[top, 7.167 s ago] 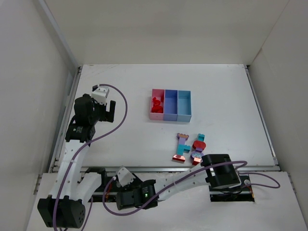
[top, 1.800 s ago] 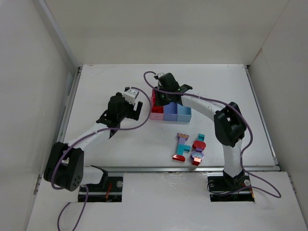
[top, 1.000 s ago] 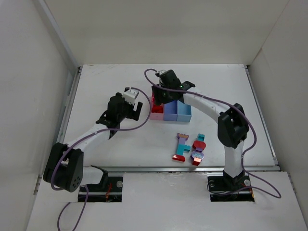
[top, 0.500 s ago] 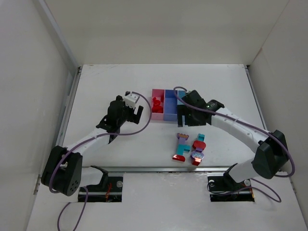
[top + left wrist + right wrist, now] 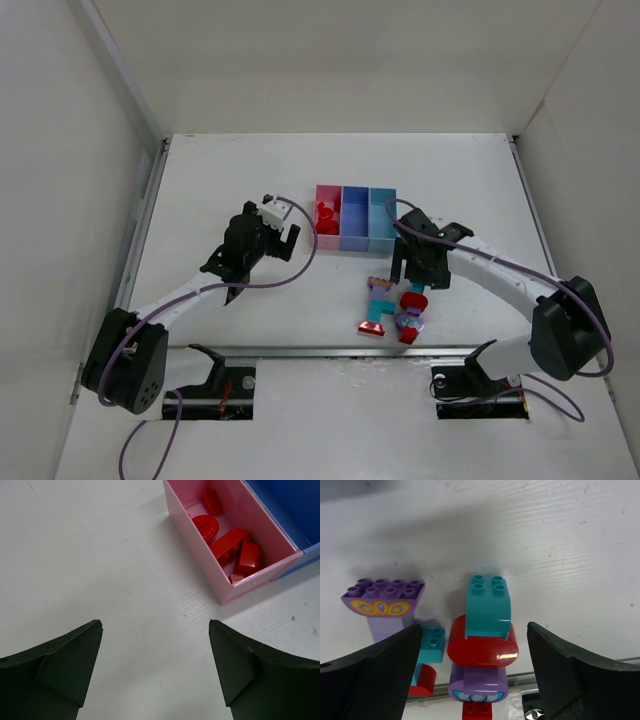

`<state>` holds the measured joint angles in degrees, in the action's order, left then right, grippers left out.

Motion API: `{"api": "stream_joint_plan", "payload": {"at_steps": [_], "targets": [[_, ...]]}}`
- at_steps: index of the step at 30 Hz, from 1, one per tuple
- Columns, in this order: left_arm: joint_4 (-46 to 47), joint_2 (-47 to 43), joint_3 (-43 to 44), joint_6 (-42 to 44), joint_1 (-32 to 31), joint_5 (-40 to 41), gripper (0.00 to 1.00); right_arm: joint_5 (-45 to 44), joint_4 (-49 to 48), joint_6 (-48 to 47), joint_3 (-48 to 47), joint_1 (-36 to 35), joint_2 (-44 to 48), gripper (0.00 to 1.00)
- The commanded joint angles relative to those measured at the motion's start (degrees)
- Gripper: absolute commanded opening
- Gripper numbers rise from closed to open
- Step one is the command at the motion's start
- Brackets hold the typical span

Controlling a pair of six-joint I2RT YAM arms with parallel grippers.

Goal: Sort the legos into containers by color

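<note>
Two grippers, both w/ jaws wide open & holding nothing. The right gripper (image 5: 474, 627) hangs just over the stuck-together legos (image 5: 380, 308) near the front edge of the table (image 5: 250, 180). Between its fingers sits a teal brick (image 5: 489, 605). It is stuck on a round red brick (image 5: 482, 650), w/ a purple brick (image 5: 477, 685) after that. A purple butterfly piece (image 5: 382, 600) lies just beside them, on the left in the wrist view. The left gripper (image 5: 155, 625) hangs near the pink bin (image 5: 260, 579), which has red legos (image 5: 235, 545) in it already.

Next job, I think: grab the teal brick. Go straight down & pinch its two flat sides, not the red one. The bricks are stuck, so the whole stack may come up w/ it. Pull slow, maybe twist a bit. Don't bump the butterfly piece. Teal prob. goes in the light blue bin (image 5: 383, 218).
</note>
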<state>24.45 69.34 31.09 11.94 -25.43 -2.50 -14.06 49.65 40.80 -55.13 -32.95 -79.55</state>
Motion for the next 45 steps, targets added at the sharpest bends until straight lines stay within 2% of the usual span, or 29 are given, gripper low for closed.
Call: {"api": "stream_joint_plan", "payload": {"at_steps": [1,8,15,25,26,28,29,32,33,34,37,40,44,45], "targets": [[2.9,-1.9,-0.6,1.1,-0.2,0.7,0.85,-1.1,-2.3,1.9,1.0,0.8,-0.1,0.90],[2.9,-2.5,-1.1,1.1,-0.2,0.7,0.87,-0.5,-6.5,1.9,2.1,2.5,-2.1,0.81],[2.9,-3.0,-1.1,1.6,-0.2,1.2,0.87,1.8,-8.3,0.3,2.1,3.7,-3.9,0.54],[3.4,-2.5,-1.1,2.2,-0.2,1.7,0.87,2.9,-7.6,-0.2,3.3,3.7,-3.4,0.54],[3.4,-2.5,-1.1,2.2,-0.2,1.7,0.87,3.5,-7.1,-0.7,3.3,3.7,-3.4,0.46],[3.4,-1.9,-0.6,2.7,-0.2,1.7,0.87,4.0,-7.1,-1.3,3.3,3.7,-4.0,0.39],[3.4,-1.9,-0.6,2.7,-0.2,1.7,0.87,4.0,-7.1,-1.3,3.3,3.7,-4.0,0.29],[3.4,-1.9,-0.6,3.3,-0.2,1.7,0.87,4.0,-7.1,-1.9,3.3,3.7,-4.0,0.13],[3.4,-1.9,-0.6,3.3,-0.2,1.7,0.87,4.0,-7.1,-1.9,3.3,3.7,-4.0,0.03],[3.4,-1.9,-0.1,3.3,-0.2,1.7,0.87,3.4,-6.6,-1.9,2.6,3.7,-3.3,0.00],[3.4,-1.9,0.5,3.3,-0.2,1.7,0.88,3.4,-6.0,-4.5,0.8,3.7,-1.1,0.00],[2.8,-1.9,2.3,6.7,-0.2,-1.8,0.88,2.9,-4.0,-6.4,-2.5,3.2,3.7,0.00],[-2.6,-0.6,9.0,13.2,-0.2,-11.0,0.89,1.2,-3.4,-9.5,-8.0,0.6,11.8,0.00],[-6.0,0.2,12.6,14.1,-0.2,-15.5,0.89,1.2,-4.1,-10.6,-9.0,0.1,13.3,0.00]]}}
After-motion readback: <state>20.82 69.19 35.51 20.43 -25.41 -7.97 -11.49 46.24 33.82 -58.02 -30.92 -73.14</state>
